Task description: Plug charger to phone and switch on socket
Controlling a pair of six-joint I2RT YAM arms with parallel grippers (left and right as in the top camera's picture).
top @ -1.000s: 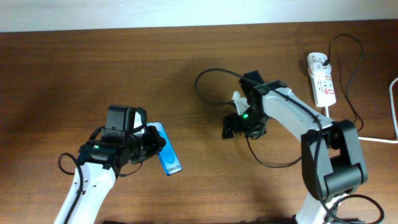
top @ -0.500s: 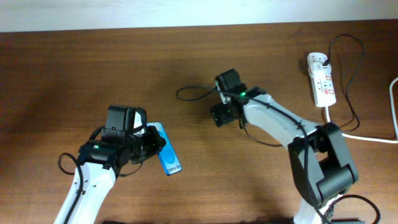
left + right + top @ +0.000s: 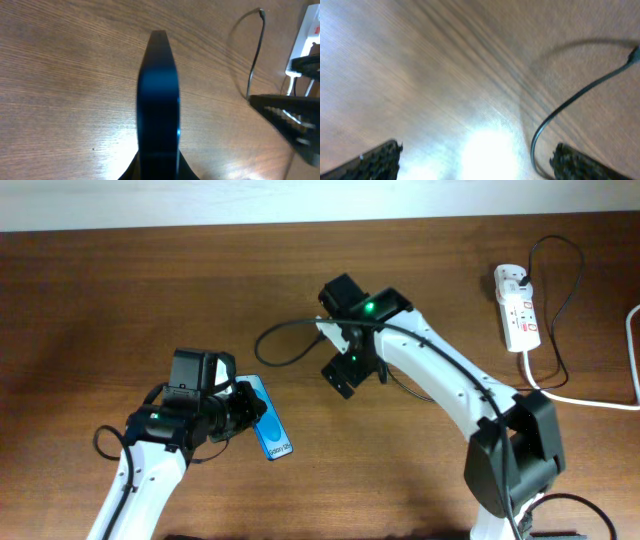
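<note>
Nearest first: my left end effector (image 3: 243, 408) is clamped on one long side of the phone (image 3: 273, 435). The rest of the phone sticks out past the fingers over the counter (image 3: 120, 290), blue screen and dark text facing up in the overhead view. From the left wrist view the phone (image 3: 158, 100) appears almost edge-on, a narrow blue strip in a black frame. Cannot tell whether its free end touches the wood.

Further in, near mid-counter, my right end effector (image 3: 342, 375) hangs above bare wood with the jaws spread wide and nothing gripped. In the right wrist view the two fingers (image 3: 375, 161) sit at the bottom corners, far apart. The image is motion-blurred.

The charger (image 3: 285, 332) lies as a thin black cable under and to the right of the right end effector, well apart from the phone. In the right wrist view its cable (image 3: 570, 102) curves down close to the right-hand finger; contact cannot be judged. The connector tip (image 3: 260, 11) lies free on the counter, not in the phone.

Farthest, at the right rear edge, the socket (image 3: 520, 315) lies flat, with the white plug adapter (image 3: 510, 278) seated at its far end and the thick white cord (image 3: 590, 398) trailing off to the right. Switch position is too small to read.
</note>
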